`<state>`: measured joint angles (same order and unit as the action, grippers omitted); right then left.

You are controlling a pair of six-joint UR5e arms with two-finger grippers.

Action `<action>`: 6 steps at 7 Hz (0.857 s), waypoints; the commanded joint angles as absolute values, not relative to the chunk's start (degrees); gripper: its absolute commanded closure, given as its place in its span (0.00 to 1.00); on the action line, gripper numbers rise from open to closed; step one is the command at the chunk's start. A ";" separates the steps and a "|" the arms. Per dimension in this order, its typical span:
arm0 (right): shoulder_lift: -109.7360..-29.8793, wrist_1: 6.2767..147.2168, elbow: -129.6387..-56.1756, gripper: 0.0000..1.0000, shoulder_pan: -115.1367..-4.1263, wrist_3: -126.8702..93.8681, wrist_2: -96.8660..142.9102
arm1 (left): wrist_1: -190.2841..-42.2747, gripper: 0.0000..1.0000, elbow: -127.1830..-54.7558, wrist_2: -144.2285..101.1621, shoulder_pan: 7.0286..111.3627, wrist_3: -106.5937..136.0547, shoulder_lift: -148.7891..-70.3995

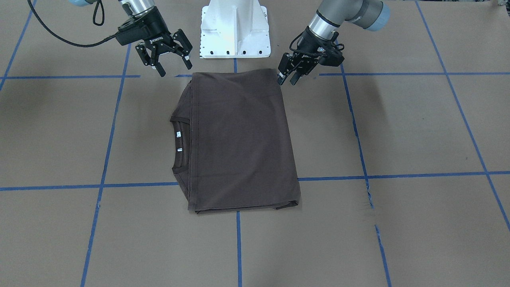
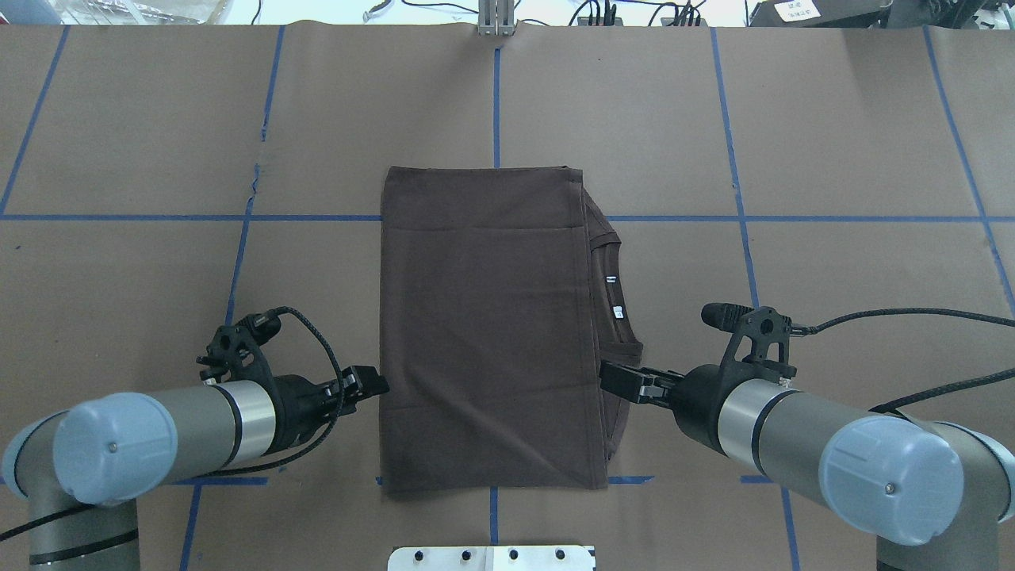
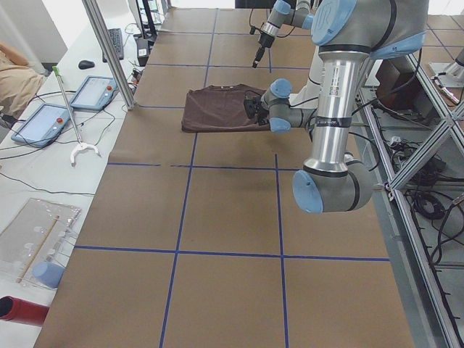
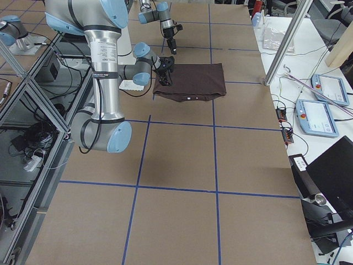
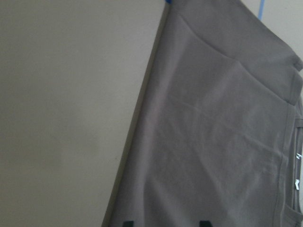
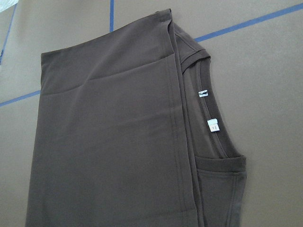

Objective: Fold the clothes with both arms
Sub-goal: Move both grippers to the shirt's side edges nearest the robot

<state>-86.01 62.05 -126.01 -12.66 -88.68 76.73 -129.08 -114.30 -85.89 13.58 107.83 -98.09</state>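
Exterior front-facing view: the folded dark brown-grey fabric T-shirt (image 1: pixel 239 143) lies flat with its long axis running away from the robot and its collar toward the left side of the view. The black two-finger left gripper (image 1: pixel 287 81) and right gripper (image 1: pixel 174 67) flank its robot-side end, both with fingers spread apart.

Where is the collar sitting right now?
Overhead view: the collar sticks out from the folded shirt's right edge, just beyond the right end effector.
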 commanded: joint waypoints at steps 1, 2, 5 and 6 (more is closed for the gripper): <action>-86.13 62.05 -125.95 0.00 -12.66 -88.68 76.73 | -128.94 0.40 -112.33 -81.04 7.40 110.83 -97.82; -86.05 62.14 -126.03 0.00 -12.66 -88.68 76.73 | -128.94 0.42 -110.93 -81.04 6.77 110.83 -98.17; -86.13 62.14 -125.95 0.00 -12.66 -88.68 76.73 | -128.59 0.43 -110.83 -80.16 4.58 111.09 -98.87; -86.13 62.14 -125.95 0.00 -12.66 -88.68 76.73 | -125.97 0.43 -110.83 -80.16 3.70 111.53 -100.36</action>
<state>-86.09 62.14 -125.99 -12.66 -88.68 76.72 -128.03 -110.87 -80.43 4.75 111.15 -99.10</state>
